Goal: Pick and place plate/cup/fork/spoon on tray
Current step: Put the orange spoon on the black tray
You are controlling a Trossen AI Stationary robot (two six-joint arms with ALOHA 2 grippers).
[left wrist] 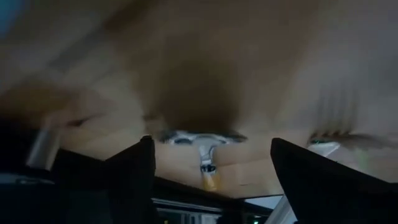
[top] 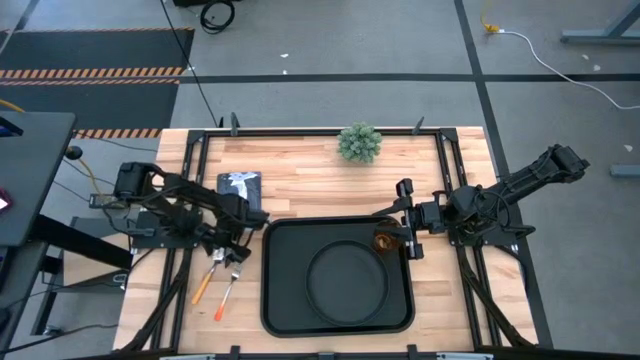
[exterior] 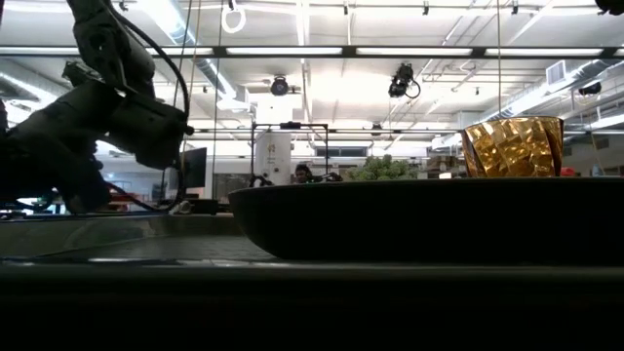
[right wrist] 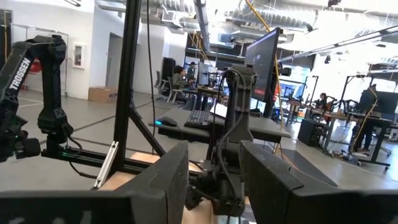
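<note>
Fork handle toward table's near-left

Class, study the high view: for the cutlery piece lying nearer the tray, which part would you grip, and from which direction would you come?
Grip the slim orange handle of that piece, coming straight down from above with the fingers across its width. It lies flat on the table, beside a second piece, clear of the tray. The left gripper hovers open at its metal end.
</note>
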